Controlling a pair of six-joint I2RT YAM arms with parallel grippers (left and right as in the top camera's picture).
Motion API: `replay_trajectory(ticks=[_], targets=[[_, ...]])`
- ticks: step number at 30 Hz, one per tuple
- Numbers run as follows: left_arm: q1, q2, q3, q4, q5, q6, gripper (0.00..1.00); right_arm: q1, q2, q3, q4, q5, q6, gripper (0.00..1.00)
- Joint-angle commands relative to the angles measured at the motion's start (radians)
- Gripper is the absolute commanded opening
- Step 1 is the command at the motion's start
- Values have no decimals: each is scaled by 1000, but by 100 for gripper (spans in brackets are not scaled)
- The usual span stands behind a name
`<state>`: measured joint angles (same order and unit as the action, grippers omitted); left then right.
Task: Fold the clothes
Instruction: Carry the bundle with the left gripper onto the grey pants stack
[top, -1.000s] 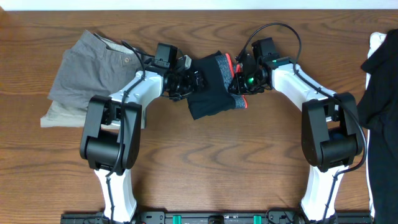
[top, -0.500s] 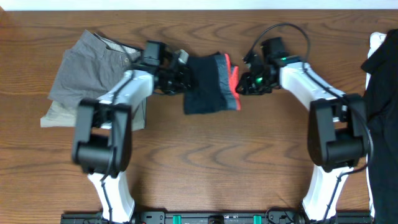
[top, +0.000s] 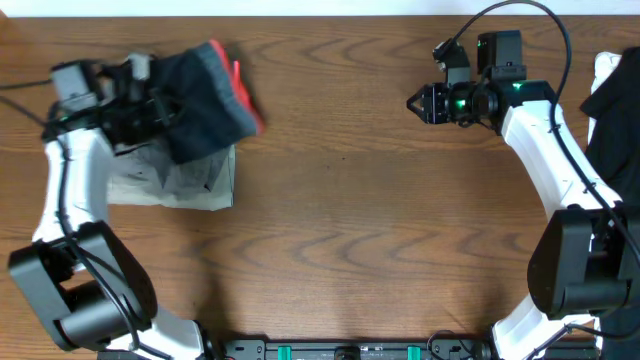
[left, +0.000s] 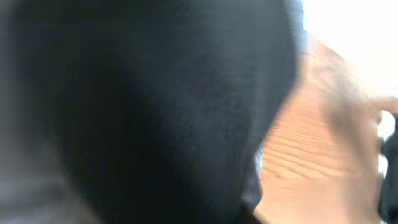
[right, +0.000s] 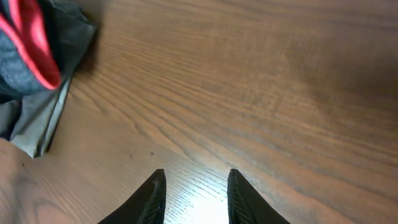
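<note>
The folded dark trousers (top: 205, 100), with a grey waistband edged in coral-red, are at the far left, on top of the grey shorts (top: 175, 180). My left gripper (top: 152, 112) is at the bundle's left side, shut on the cloth. In the left wrist view blurred dark cloth (left: 155, 112) fills the left and middle of the frame and hides the jaws. My right gripper (top: 415, 102) is open and empty over bare wood at the back right, far from the trousers. In the right wrist view the open fingers (right: 193, 196) are over the table, and the trousers (right: 25, 50) show at the top left.
Another black garment (top: 610, 130) lies at the right edge, with a white object (top: 605, 65) behind it. The grey shorts also show in the right wrist view (right: 37, 124). The brown wooden table (top: 350, 220) stretches between the arms.
My left gripper has swung far left, carrying the folded trousers from the table's middle onto the grey shorts. My right gripper has let go, pulled back right and opened.
</note>
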<state>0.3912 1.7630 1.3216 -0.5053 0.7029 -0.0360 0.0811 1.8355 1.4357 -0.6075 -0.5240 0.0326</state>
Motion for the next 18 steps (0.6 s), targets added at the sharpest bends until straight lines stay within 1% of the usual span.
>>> replay_trajectory(ticks=[1, 2, 3, 4, 5, 6, 7, 12, 15, 17, 18], targets=[[80, 22, 5, -26, -117, 43, 24, 6, 1, 3, 4, -15, -19, 31], [93, 22, 5, -34, -143, 43, 24, 6, 1, 3, 4, -15, -19, 31], [111, 23, 5, -43, -174, 43, 36, 6, 1, 3, 2, -15, -18, 31], [125, 23, 5, -49, -185, 43, 58, 6, 1, 3, -1, -15, -19, 31], [138, 21, 5, -53, -185, 43, 75, 6, 1, 3, -6, -15, -19, 31], [151, 20, 5, -57, -184, 43, 96, 6, 1, 3, -12, -15, -19, 31], [163, 17, 6, -69, -184, 40, 98, 4, 1, 3, -19, -15, -19, 32], [199, -42, 39, -200, -179, 45, 98, -5, -9, 3, -43, -15, -19, 37], [193, -125, 73, -271, -105, 127, 98, -16, -51, 3, -43, -15, -46, 44], [172, -212, 90, -314, -93, 168, 98, -23, -98, 3, -44, -15, -66, 47], [158, -265, 95, -336, -93, 192, 98, -27, -130, 3, -45, -14, -79, 50]])
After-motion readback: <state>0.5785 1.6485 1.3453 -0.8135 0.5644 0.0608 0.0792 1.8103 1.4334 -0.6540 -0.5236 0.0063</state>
